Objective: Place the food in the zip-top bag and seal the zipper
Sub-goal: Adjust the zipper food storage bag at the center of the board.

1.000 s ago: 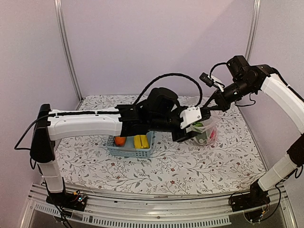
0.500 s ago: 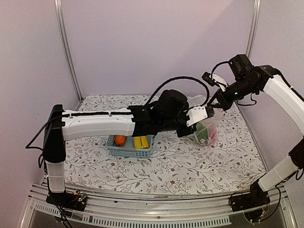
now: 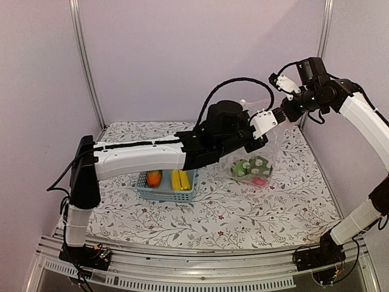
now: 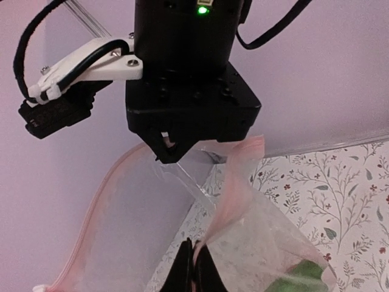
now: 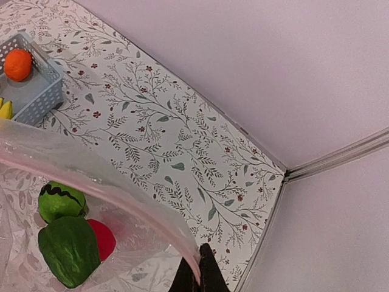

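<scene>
The clear zip-top bag (image 3: 256,159) hangs above the floral cloth, held up by both grippers at its mouth. Inside it lie green food (image 5: 67,250) and a red piece (image 5: 104,238). My left gripper (image 3: 267,126) is shut on the bag's pinkish zipper (image 4: 238,182) strip, its fingers (image 4: 209,274) pinching the rim. My right gripper (image 3: 280,115) is shut on the zipper (image 5: 124,196) at the other end of the mouth, which gapes open between them. An orange piece (image 3: 154,178) and yellow bananas (image 3: 180,180) lie in the blue basket.
The light-blue slatted basket (image 3: 159,193) stands on the cloth left of the bag, under my left forearm. Metal frame posts and lilac walls close in the back and right side (image 5: 340,157).
My left gripper has closed on the bag's rim. Both arms have risen, lifting the bag off the cloth so that it hangs with the food at its bottom.
</scene>
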